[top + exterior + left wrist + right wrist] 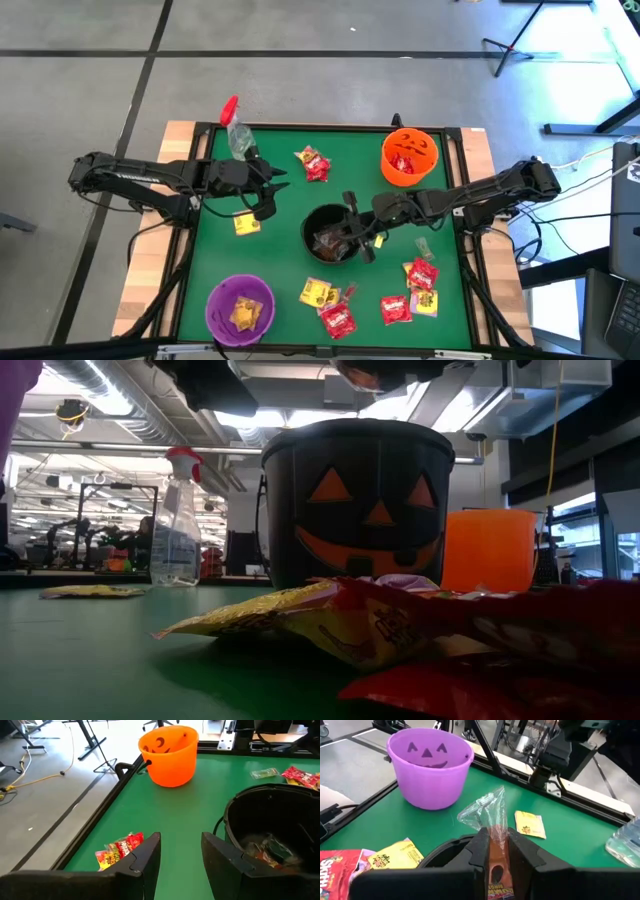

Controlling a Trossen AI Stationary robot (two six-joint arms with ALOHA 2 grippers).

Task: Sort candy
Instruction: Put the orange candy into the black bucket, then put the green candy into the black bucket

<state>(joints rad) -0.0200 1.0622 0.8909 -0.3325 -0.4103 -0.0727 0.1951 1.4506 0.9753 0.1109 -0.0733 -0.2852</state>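
1. While the right gripper [362,240] hangs over the black bucket [312,226], we see its fingers clamped on one candy [490,822]: a thin packet with a brown printed lower part and a clear, crinkled top that fans out above the fingertips.
2. We count the other candy as small flat foil packets, shiny and creased: red ones [314,164] beyond the left gripper [272,190], a mixed red and yellow group [422,276] on the mat near the right arm, and more red and yellow ones [338,318] past the black bucket towards the front edge.
3. We find one yellow packet [246,223] lying flat just beside the left gripper, whose fingers stand apart and hold nothing, over the green mat [280,260].
4. Beneath the right gripper, the black bucket already holds dark and clear wrappers [267,849]; it is round, smooth plastic with an orange jack-o'-lantern face.
5. We see yellow packets [243,314] inside the purple bucket [216,296], also round moulded plastic with a carved face.
6. Near the right arm, the orange bucket [409,156] has the same glossy plastic shape.
7. Behind the left gripper stands a clear bottle [238,131] with a red top.
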